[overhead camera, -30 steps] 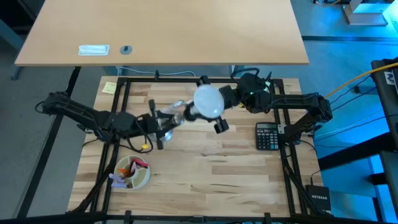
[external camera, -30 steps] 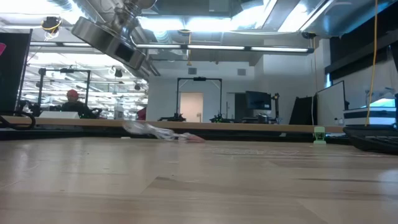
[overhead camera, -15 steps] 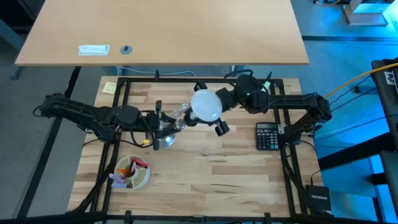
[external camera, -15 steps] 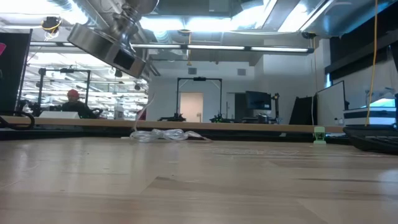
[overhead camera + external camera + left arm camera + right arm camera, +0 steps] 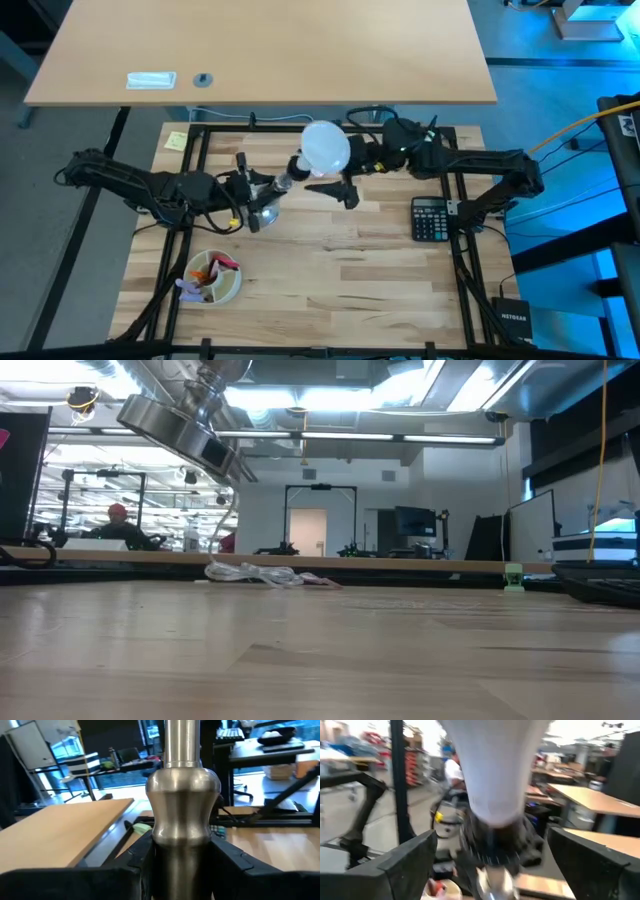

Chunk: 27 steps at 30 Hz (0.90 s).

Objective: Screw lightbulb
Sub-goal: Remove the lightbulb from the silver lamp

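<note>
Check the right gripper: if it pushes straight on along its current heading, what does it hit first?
Most likely the lightbulb. The right gripper has its jaws open on either side of the bulb, pointing across it, above the silver stand held by the left gripper. It is right by the bulb's globe.

The lightbulb (image 5: 495,775) was blurry and its round top was cut off — the socket (image 5: 492,840) under it was blurry too. The stand (image 5: 181,810) hid the left gripper's inner sides.

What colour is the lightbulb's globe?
White, frosted; the lightbulb shows best in the high view.
</note>
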Available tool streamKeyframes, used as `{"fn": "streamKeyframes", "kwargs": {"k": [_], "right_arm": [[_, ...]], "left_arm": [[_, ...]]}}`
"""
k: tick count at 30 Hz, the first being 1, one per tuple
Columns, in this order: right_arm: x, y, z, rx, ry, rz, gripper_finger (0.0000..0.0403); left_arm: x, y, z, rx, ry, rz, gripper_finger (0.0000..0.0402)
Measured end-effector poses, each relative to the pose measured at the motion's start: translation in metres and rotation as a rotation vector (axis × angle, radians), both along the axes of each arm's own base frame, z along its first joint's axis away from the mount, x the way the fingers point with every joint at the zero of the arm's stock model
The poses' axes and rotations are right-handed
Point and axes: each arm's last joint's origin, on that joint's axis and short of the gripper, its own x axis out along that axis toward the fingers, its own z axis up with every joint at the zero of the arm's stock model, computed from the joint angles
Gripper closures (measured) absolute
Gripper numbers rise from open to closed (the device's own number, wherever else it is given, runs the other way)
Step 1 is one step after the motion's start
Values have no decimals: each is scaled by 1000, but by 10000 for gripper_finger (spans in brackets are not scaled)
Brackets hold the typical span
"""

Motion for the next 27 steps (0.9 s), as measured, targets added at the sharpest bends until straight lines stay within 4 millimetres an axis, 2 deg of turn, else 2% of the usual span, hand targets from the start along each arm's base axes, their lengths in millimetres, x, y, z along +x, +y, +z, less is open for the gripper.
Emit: {"fn": "streamKeyframes", "kwargs": {"k": [7, 10, 15, 22, 27], "right_arm": [[-39, -2, 19, -4, 58, -138, 14], [-47, -4, 24, 18, 52, -192, 13], [-45, -6, 21, 81, 77, -247, 13], [-37, -7, 16, 110, 89, -281, 13], [-28, -7, 9, 155, 120, -266, 13]], "left_arm": [[-4, 1, 3, -2, -17, 50, 278], [-4, 2, 3, -2, -19, 55, 278], [-5, 3, 6, -19, -52, 128, 278], [-3, 8, 1, -2, -37, 391, 278], [1, 9, -4, 21, -18, 507, 278]]}}
